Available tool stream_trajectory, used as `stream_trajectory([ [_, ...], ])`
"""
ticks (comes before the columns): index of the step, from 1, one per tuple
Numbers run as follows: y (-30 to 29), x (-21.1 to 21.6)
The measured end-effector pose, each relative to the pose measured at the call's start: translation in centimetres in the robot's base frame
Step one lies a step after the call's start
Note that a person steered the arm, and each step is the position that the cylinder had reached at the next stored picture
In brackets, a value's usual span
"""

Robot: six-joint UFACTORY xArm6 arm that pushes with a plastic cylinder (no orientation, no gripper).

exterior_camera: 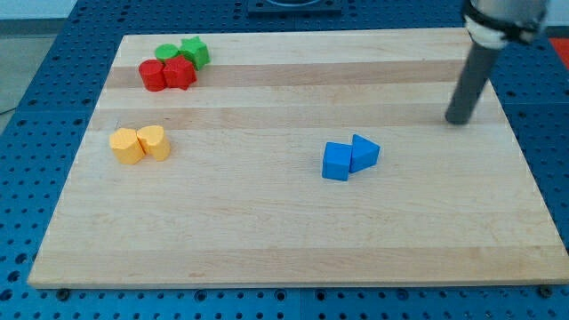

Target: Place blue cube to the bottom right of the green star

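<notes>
The blue cube [336,162] lies right of the board's middle, touching a blue triangular block [364,152] on its right. The green star [195,52] sits at the view's top left, next to a green round block [166,52]. My tip [459,120] rests on the board at the view's upper right, well to the right of and above the blue cube, apart from every block.
Two red blocks [152,75] [180,73] sit just below the green ones. Two yellow blocks [127,146] [155,141] lie at the left. The wooden board [284,240] rests on a blue perforated table.
</notes>
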State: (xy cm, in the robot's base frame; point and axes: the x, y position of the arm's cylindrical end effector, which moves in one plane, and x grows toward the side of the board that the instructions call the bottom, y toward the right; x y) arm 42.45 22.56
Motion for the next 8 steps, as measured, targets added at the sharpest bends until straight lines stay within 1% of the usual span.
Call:
stream_trajectory([
  [1, -3.6, 3.6],
  [2, -11.1, 2.6],
  [3, -18.6, 0.6],
  [4, -17.6, 0.5],
  [5, -10.3, 0.5],
  [6, -6.6, 4.2],
  [7, -9.1, 9.2],
  [8, -16.8, 8.4],
])
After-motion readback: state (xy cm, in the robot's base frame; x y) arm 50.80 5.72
